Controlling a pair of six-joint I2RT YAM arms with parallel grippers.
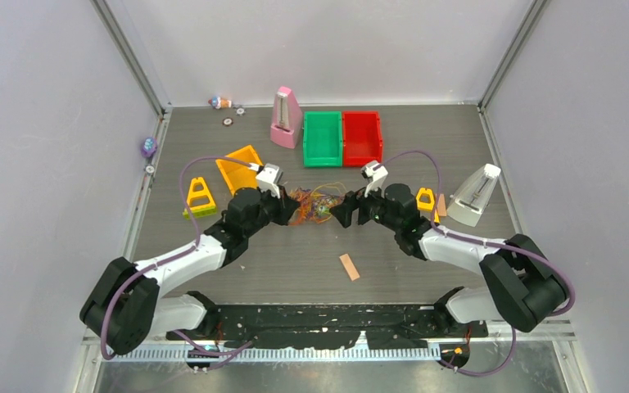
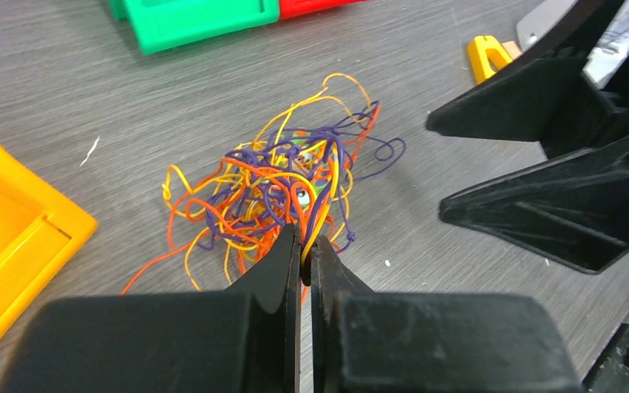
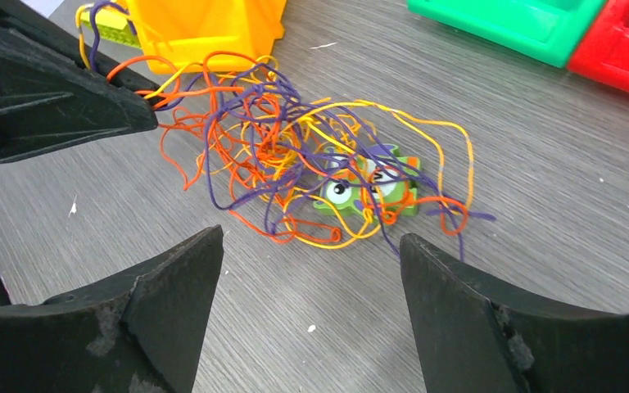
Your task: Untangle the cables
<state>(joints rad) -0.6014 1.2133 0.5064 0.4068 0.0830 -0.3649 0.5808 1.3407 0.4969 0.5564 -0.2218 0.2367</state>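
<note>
The cables (image 1: pixel 315 203) are a loose tangle of thin orange, yellow and purple strands lying mid-table between both arms. My left gripper (image 1: pixel 288 206) is shut on the cables: yellow and orange strands run up into its closed jaws (image 2: pixel 305 237) from the tangle (image 2: pixel 278 184). My right gripper (image 1: pixel 340 211) stands open just short of the tangle's right side, with bare table between its fingertips (image 3: pixel 311 241). In the right wrist view the cables (image 3: pixel 295 155) drape over a small green toy piece with eyes (image 3: pixel 360 184).
Behind the tangle stand a green bin (image 1: pixel 322 137) and a red bin (image 1: pixel 362 137), with a pink metronome (image 1: pixel 285 119) beside them. An orange tray (image 1: pixel 240 168) and yellow triangle (image 1: pixel 200 196) lie left. A white metronome (image 1: pixel 475 195) stands right, a wooden block (image 1: pixel 349 266) nearer.
</note>
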